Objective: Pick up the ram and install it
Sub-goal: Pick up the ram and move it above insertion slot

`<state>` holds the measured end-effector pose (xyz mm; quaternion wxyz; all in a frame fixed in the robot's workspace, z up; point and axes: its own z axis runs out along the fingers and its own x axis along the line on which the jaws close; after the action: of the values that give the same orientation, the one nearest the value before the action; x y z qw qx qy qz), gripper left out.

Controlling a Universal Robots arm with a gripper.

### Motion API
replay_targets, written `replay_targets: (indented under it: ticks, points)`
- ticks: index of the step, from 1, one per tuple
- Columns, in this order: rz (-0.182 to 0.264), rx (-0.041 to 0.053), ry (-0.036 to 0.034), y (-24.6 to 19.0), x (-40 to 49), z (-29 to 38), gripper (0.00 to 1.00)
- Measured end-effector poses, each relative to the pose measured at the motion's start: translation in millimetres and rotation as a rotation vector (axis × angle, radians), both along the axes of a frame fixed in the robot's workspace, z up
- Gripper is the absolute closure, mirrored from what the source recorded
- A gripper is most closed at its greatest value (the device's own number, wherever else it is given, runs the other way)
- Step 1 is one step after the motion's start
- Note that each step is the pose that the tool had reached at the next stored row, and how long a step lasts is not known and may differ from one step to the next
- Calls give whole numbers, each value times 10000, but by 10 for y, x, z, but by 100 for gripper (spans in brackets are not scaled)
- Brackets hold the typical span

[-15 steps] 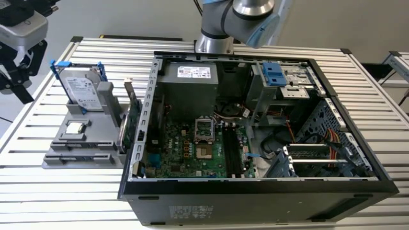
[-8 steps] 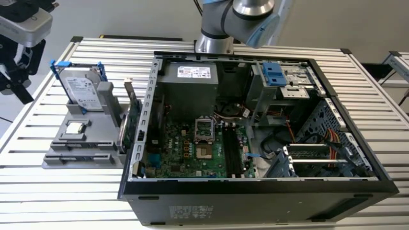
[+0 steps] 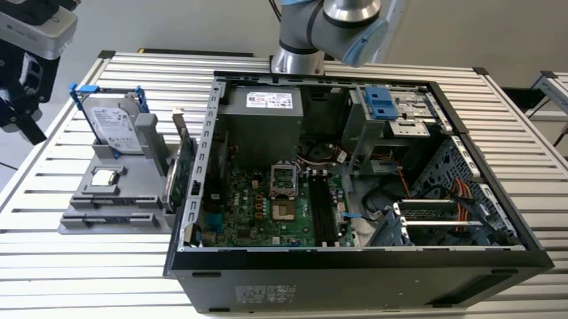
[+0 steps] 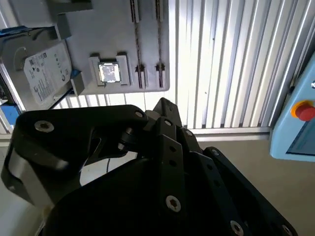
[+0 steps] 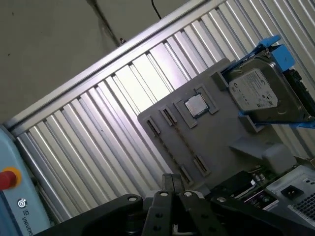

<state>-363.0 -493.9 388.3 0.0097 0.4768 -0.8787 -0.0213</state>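
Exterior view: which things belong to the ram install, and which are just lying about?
Job: open case; memory slots; ram, likely the two thin sticks in the grey holder.
Lying about: hard drive; processor chip; green expansion card.

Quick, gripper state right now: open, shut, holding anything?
Gripper: looks shut, with nothing visible in its grip.

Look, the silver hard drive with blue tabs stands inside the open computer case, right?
No. The silver hard drive with blue tabs stands on the grey holder beside the open computer case, not inside it, as the exterior view shows.
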Motion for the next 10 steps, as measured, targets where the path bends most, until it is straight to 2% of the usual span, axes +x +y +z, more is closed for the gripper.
replay_targets:
  ticks: [10]
  points:
    - [1403,0,0,0,-1,0,100]
